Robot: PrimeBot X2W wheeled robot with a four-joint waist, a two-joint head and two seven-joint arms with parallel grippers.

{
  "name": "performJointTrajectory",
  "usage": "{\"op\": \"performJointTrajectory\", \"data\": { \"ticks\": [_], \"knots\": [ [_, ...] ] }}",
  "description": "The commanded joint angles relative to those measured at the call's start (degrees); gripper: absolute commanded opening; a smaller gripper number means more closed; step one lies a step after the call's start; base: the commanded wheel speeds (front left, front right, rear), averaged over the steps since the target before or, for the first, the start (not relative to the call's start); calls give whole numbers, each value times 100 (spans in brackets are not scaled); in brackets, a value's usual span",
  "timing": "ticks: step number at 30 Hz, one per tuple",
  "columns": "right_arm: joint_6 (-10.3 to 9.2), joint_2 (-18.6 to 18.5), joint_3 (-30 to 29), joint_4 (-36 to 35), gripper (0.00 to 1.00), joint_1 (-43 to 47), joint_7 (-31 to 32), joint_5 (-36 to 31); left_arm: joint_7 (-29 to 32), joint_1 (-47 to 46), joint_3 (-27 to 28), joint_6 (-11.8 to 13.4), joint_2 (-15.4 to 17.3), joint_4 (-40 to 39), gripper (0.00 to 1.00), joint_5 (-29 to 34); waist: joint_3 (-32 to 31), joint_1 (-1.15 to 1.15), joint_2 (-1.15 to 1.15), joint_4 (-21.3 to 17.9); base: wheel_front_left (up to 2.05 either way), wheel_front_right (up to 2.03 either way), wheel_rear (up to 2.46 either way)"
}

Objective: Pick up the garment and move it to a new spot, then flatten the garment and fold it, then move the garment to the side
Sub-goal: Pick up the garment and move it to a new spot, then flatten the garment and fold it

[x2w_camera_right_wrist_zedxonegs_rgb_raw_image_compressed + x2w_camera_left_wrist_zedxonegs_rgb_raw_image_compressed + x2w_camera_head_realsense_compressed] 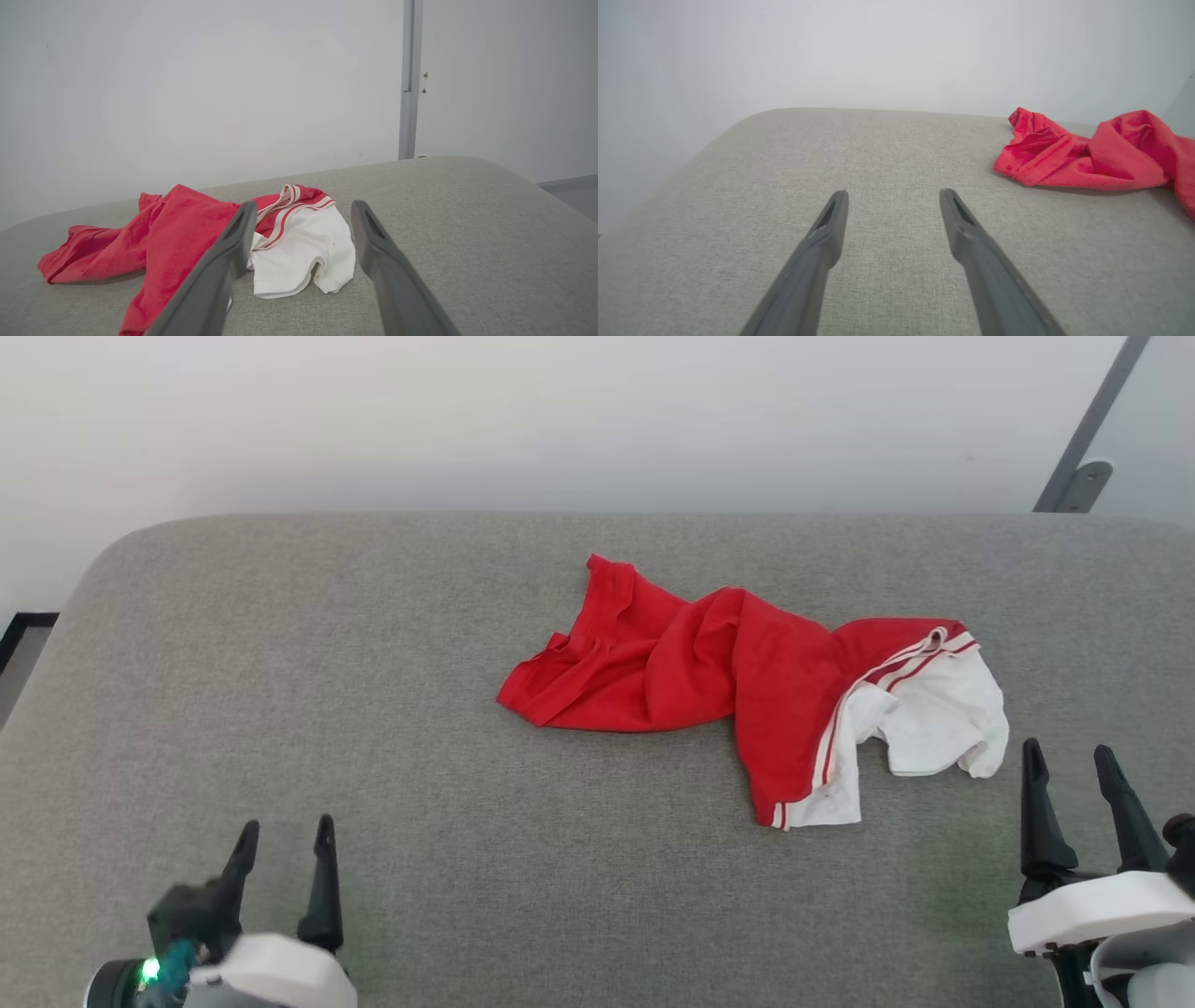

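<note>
Left pincer (288, 821) wide, empty; right pincer (1067, 746) wide, empty. Garment (738, 681) crumpled, long axis left-right, white sleeve end rightward.

shirt (709, 681): soft matt cloth, creased, red and white parts alike. pad (373, 709) under it: grey woven fabric, coarse weave, matt. fingers (994, 280): dark smooth plastic I think, matt. wrist shell (1092, 905): white plastic, slight sheen. wall (560, 420): smooth, matt.

A grey fabric-covered worktop (280, 709) with rounded corners spans the lower frame. Behind it stands a plain white wall (560, 411), softly and evenly lit. A grey post (1088, 429) slants at upper right, and a dark strip (19, 627) shows at the left edge.
</note>
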Motion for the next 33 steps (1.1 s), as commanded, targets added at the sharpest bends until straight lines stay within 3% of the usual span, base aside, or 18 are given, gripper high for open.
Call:
{"op": "performJointTrajectory", "data": {
  "ticks": [1, 10, 24, 29, 33],
  "knots": [
    [0, 20, -10, -42, 100, 46, -26, -12, -12, 118, 95, -24, -20, -156, 100, 287, -19, 0, 0, -28, 0, 0, 0],
    [0, 48, -102, -253, 100, 65, -26, -46, -12, 627, 861, -322, -503, -954, 100, 1068, 2, 0, 0, -78, 0, 0, 0],
    [-1, 61, -96, -233, 100, 77, -26, -69, -13, 693, 1410, -775, -1008, -960, 100, 1589, 108, 0, 0, -10, 0, 0, 0],
    [-1, -216, 54, 83, 100, -145, 149, -160, -13, 633, 1450, -848, -1152, -1011, 100, 1671, 222, 0, 0, 55, 0, 0, 0],
    [-1, -781, 405, 245, 100, -560, 848, -205, -13, 529, 1429, -873, -1249, -1074, 100, 1702, 435, 0, 0, 133, 0, 0, 0]
  ]
}}
